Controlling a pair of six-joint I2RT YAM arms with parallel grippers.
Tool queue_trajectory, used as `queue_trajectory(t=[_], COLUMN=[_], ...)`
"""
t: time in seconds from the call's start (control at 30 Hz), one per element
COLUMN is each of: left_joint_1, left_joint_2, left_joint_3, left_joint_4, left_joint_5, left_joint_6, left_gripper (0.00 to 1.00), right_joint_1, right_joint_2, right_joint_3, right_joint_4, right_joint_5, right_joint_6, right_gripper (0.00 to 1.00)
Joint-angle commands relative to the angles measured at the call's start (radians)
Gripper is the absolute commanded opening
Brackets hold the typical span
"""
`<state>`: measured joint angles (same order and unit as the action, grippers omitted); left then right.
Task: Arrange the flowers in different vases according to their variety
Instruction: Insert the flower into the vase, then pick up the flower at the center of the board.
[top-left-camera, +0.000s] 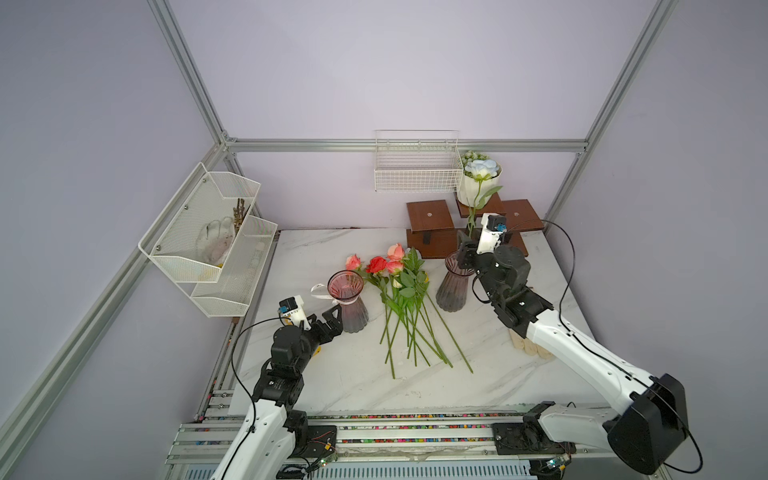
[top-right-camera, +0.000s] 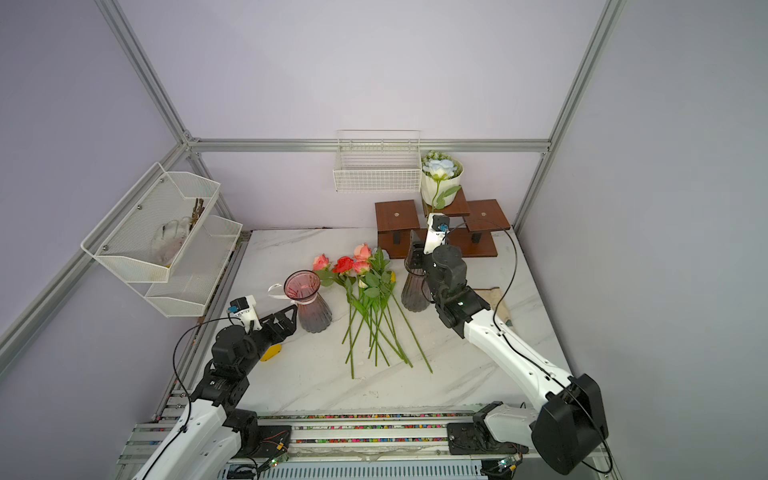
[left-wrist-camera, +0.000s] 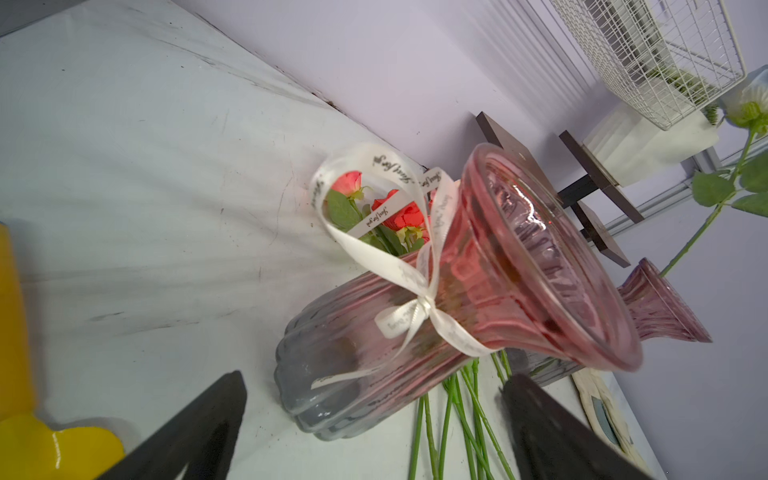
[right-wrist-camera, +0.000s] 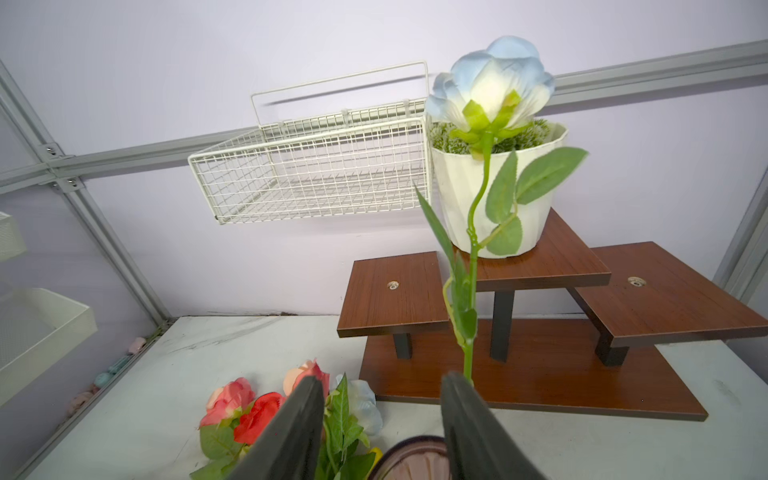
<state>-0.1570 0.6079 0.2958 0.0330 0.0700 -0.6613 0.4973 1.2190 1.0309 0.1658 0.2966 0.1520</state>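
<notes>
Nearest, the left tool (top-left-camera: 334, 318) is held wide open just beside the ribboned vase (top-left-camera: 351, 309). Between the 2 vases, loose pink and red roses (top-left-camera: 377, 264) are laid flat on the worktop (top-left-camera: 324, 374). Farther back, the right tool (right-wrist-camera: 383, 378) is parted above the plain vase (top-left-camera: 451, 291), in which the pale-blue rose (right-wrist-camera: 492, 83) is stood upright, stem beside 1 jaw.

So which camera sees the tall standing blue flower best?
The right wrist view: the blue rose fills it, close and sharp, with bloom, leaves and long stem. Both top views show it small and far, in front of the white pot. The left wrist view catches only part of the bloom and stem at the picture's edge.
</notes>
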Motion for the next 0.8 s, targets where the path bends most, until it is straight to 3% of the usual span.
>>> queue_trajectory(t=[0.0,0.13,0.23,0.33,0.57,0.77], left_joint_1=[-0.010,-0.010,-0.009,-0.009,-0.010,-0.010], left_joint_2=[-0.024,-0.092,-0.141,-0.166,-0.171,-0.120], left_joint_3=[0.049,0.045,0.031,0.017,-0.003,-0.002], left_joint_4=[-0.008,-0.041,-0.049,-0.057,-0.036,-0.009], left_joint_5=[-0.036,-0.090,-0.127,-0.167,-0.176,-0.178], left_joint_6=[0.040,0.063,0.075,0.073,0.061,0.063], left_gripper=[1.00,1.00,1.00,1.00,1.00,1.00], right_joint_1=[-0.004,-0.002,-0.001,0.027,0.187,0.229], right_joint_2=[-0.085,-0.147,-0.161,-0.138,0.031,0.237], right_joint_3=[0.006,-0.022,-0.076,-0.125,-0.140,-0.068], right_joint_4=[-0.226,-0.372,-0.414,-0.437,-0.502,-0.523], right_joint_5=[-0.098,-0.259,-0.428,-0.515,-0.413,-0.347], right_joint_6=[0.062,0.088,0.112,0.146,0.134,0.132], right_gripper=[0.55,0.57,0.57,0.56,0.51,0.40])
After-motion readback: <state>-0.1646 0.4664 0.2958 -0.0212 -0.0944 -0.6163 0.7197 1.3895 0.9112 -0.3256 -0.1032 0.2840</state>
